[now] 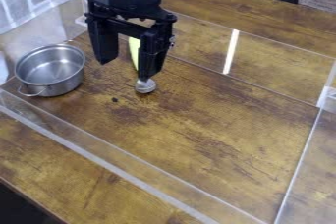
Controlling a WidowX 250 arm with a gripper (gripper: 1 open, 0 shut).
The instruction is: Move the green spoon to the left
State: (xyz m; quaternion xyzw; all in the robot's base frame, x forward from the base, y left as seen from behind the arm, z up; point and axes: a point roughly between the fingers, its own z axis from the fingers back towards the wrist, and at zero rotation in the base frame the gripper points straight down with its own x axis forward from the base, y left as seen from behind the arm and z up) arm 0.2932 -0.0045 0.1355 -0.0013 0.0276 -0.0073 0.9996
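Worn dark wood tabletop (223, 120), scuffed, with clear acrylic walls (296, 169) fencing the work area; a strip of glare ran across its right half. Green spoon (140, 63) lay flat near the table's middle, long axis running away from the camera, grey round bowl end toward the camera, yellow-green handle pointing to the back, below the gripper (132, 51) fingers. Black gripper pointed straight down over it, jaws spread wide on either side of the handle; contact with the handle couldn't be made out. Steel bowl (50, 69) sat apart to the left, by the wall.
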